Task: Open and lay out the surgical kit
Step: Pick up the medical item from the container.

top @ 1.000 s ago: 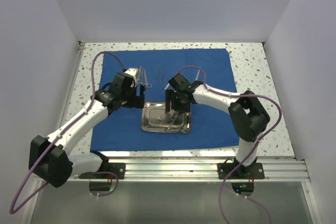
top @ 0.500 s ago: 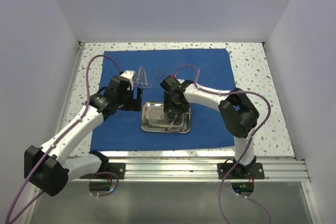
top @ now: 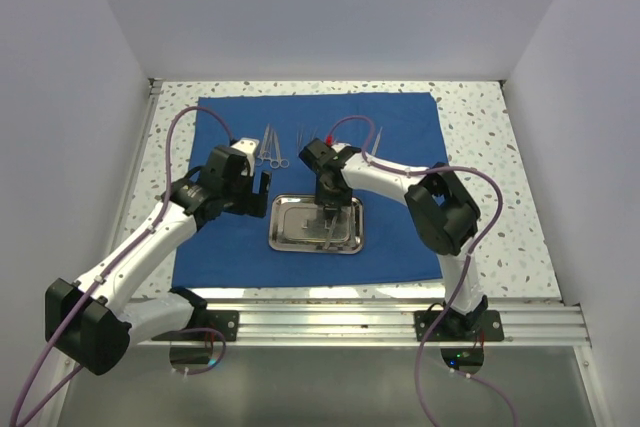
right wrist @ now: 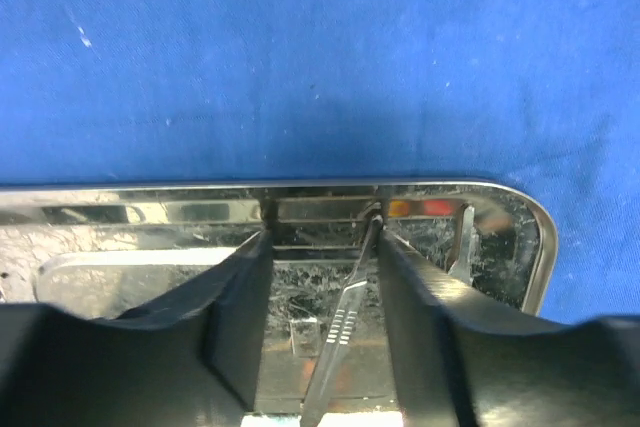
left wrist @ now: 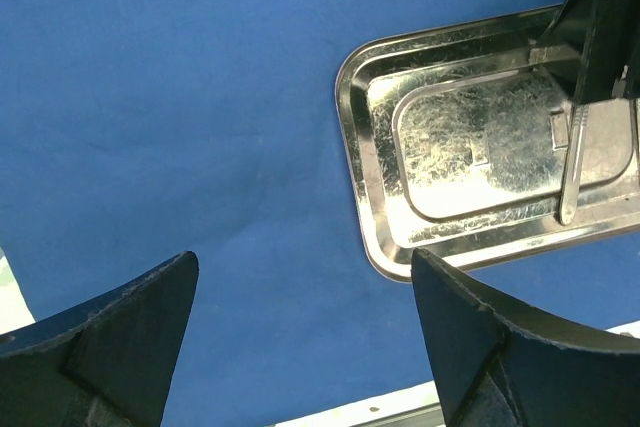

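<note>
The royal-blue cloth (top: 400, 117) lies spread flat on the table. The steel tray (top: 285, 245) sits on it near the front middle. My right gripper (top: 328, 209) reaches down into the tray (right wrist: 150, 192), jaws apart, with a thin flat steel instrument (right wrist: 345, 327) lying between the fingers and leaning at the right finger (right wrist: 410, 277). My left gripper (top: 262, 187) hovers open and empty over bare cloth (left wrist: 150, 97) just left of the tray (left wrist: 350, 127). Scissors or forceps (top: 270, 145) and thin tweezers (top: 305, 135) lie in a row on the cloth behind the tray.
Another thin steel piece (top: 375, 137) lies on the cloth at the back right. A second slim steel piece (right wrist: 465, 242) shows at the tray's right end. The speckled tabletop (top: 480, 137) borders the cloth; white walls enclose three sides.
My left gripper has stayed beside the tray's left end. My right gripper has shifted lower in the tray.
</note>
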`<state>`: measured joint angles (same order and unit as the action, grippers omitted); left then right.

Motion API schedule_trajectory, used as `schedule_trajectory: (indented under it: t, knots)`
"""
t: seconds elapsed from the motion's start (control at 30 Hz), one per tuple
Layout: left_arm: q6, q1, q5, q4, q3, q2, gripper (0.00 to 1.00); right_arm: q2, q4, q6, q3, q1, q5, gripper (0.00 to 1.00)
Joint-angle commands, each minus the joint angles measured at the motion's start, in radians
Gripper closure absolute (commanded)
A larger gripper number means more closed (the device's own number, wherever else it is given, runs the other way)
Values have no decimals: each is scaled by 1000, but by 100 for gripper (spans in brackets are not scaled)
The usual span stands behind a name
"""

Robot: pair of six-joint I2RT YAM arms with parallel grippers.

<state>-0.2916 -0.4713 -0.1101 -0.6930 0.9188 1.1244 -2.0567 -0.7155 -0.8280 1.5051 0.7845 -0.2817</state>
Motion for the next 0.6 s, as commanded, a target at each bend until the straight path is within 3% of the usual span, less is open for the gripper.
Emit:
schedule_trajectory:
  t: [0.0, 0.3, 0.37, 0.43, 0.57]
  knots:
    - [31, 7, 13, -11, 35, -11, 9, -71, 25, -48, -31, -4, -14, 54]
    - [34, 7, 26, -8, 35, 3, 9, -103, 50, -46, -59, -2, -2, 77]
    - [34, 7, 26, -8, 34, 2, 9, -111, 68, -43, -72, -1, -2, 93]
    - [34, 7, 24, -8, 32, 2, 9, -118, 79, -40, -80, -2, -4, 100]
    - [34, 7, 23, -7, 26, -3, 9, -115, 83, -25, -82, -2, 7, 100]
